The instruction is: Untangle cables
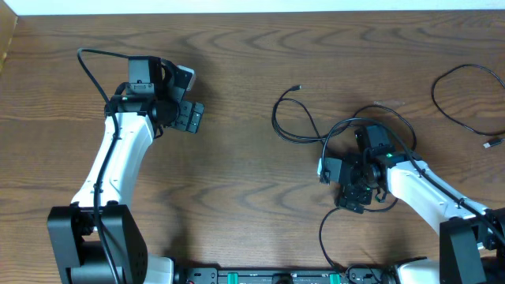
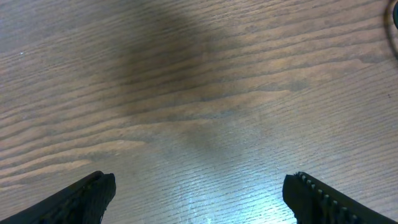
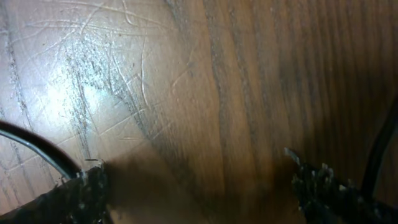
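A tangle of thin black cables [image 1: 316, 130] loops over the wooden table right of centre, with one small plug end [image 1: 296, 87] lying free. A separate black cable [image 1: 461, 99] curves at the far right. My right gripper [image 1: 353, 197] is open, low over the table inside the tangle. In the right wrist view its fingers [image 3: 199, 186] hold nothing; one black cable [image 3: 37, 146] runs by the left finger and another [image 3: 380, 146] by the right. My left gripper [image 1: 189, 117] is open and empty at the upper left, far from the cables, over bare wood [image 2: 199, 196]. No white cable shows clearly.
The wooden table [image 1: 237, 181] fills the view. A black cable edge [image 2: 393, 18] shows at the top right of the left wrist view. The arms' bases and a black rail [image 1: 276, 276] sit at the table's front edge.
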Robot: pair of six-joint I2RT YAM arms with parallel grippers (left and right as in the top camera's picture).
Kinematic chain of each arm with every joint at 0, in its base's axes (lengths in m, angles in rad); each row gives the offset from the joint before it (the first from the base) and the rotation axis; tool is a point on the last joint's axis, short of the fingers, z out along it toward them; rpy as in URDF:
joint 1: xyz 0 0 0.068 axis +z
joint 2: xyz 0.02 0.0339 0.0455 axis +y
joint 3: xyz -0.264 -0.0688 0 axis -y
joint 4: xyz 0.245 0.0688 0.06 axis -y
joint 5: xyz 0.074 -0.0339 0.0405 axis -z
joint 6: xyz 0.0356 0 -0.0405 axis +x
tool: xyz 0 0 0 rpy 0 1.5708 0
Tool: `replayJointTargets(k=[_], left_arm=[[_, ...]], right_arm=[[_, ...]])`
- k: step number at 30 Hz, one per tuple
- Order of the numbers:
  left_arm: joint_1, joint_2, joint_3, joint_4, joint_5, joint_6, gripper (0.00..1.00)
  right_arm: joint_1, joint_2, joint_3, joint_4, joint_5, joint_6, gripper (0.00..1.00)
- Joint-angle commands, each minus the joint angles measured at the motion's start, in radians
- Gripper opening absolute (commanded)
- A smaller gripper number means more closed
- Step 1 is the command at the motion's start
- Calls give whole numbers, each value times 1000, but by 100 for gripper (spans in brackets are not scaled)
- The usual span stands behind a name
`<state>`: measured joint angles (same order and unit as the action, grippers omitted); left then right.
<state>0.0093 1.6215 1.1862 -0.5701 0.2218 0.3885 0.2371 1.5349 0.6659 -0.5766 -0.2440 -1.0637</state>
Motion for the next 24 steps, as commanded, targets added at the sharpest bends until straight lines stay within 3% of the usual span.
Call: replayJointTargets(k=[1,16,24], left_arm=[[2,8,9,-1,-6,-9,91],[2,8,9,-1,-6,-9,91],[2,8,9,-1,-6,-9,91]], right_arm=[[3,81,-71,-21,82,16,94],[7,6,-50,-117,-120,-26,98],[7,-36,-60,-142,-99,-22,99]])
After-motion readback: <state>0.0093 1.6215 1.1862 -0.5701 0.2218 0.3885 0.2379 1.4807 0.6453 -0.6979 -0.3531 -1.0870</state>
